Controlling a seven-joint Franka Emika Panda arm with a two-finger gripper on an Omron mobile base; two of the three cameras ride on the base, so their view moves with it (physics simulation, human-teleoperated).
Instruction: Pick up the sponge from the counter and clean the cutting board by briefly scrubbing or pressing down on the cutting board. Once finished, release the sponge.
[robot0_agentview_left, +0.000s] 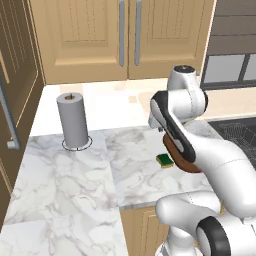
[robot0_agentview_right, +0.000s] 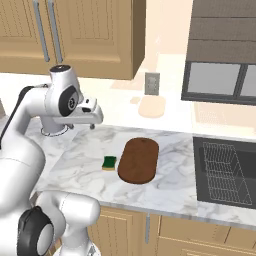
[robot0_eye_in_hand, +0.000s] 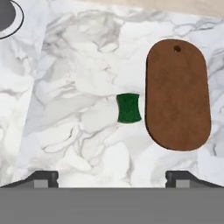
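The sponge (robot0_eye_in_hand: 129, 107) lies flat on the marble table (robot0_agentview_left: 65, 175), green face up, just beside the left long edge of the cutting board (robot0_eye_in_hand: 177, 94). A thin strip of marble shows between them, so they look apart, not touching. In the right base view the sponge (robot0_agentview_right: 109, 162) sits left of the board (robot0_agentview_right: 139, 160), toward the near half of the table. That spot suits the job: a short carry to the right puts it on the wood.

The board is a dark brown rounded oval with a hang hole at its far end, lying flat with nothing on it.

The gripper (robot0_agentview_right: 95, 117) hangs high above the table and left of the sponge, pointing down, so the hand view takes in both sponge and board from above. The fingers (robot0_eye_in_hand: 41, 177) stand spread wide at the bottom corners of that view and hold nothing. Wide spread makes sense here, ready to straddle the sponge's short sides.

Judgement: pick not yet done; next comes a descent centred over the sponge.

A grey paper towel roll (robot0_agentview_left: 73, 120) stands upright far left on the table, well apart. A dark sink basin (robot0_agentview_right: 225, 172) with a wire rack sits right of the board.
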